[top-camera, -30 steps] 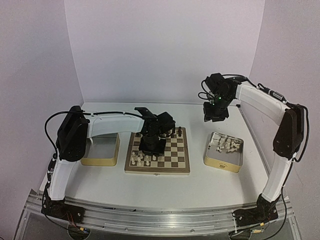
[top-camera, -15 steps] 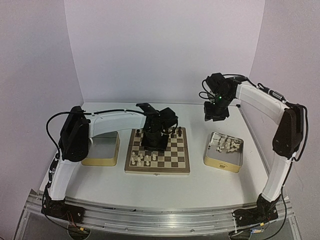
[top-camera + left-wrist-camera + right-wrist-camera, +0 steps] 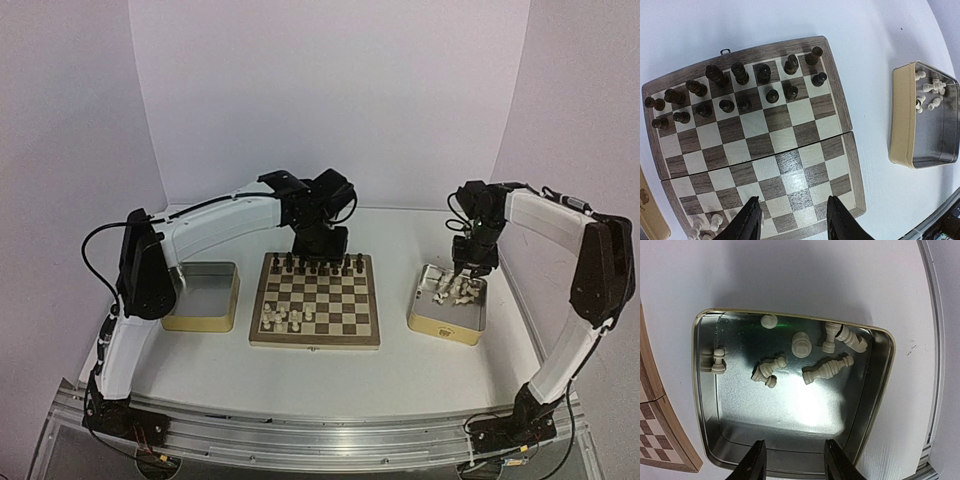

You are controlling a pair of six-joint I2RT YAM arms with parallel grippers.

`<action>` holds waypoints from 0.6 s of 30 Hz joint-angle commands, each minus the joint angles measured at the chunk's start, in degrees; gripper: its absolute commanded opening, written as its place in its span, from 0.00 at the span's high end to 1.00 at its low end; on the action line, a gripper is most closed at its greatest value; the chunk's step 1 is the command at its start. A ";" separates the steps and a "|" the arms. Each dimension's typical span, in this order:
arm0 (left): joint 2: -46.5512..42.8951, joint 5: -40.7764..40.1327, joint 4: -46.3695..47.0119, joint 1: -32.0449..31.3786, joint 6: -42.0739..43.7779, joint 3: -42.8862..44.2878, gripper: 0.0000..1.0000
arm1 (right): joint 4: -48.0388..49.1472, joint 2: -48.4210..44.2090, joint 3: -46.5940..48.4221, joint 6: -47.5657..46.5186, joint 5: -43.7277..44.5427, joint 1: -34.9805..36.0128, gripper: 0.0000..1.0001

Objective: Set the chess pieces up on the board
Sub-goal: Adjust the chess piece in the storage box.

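White table (image 3: 400,365), pale purple walls around it. Board (image 3: 315,300) sits mid-table. A few cream pieces (image 3: 283,318) stand on its near-left squares. Yellow-sided tin (image 3: 200,320) left of the board. Second tin (image 3: 440,325) right of the board, with more cream pieces lying loose inside. Right fingers (image 3: 470,265) hover just over that tin, part-open, gripping nothing. Dark pieces (image 3: 315,265) fill the board's two far rows. Left fingers (image 3: 322,245) hang above the board's far edge, part-open, gripping nothing.
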 commanded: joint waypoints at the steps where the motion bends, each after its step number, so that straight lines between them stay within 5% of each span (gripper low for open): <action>1: -2.65 2.19 3.34 1.44 0.22 -0.84 0.56 | 3.35 0.52 -1.29 0.85 -2.07 -1.65 0.62; 18: -1.63 3.28 4.62 1.60 -0.56 -0.94 0.56 | 8.15 9.20 -2.26 -1.72 -3.21 -3.04 0.65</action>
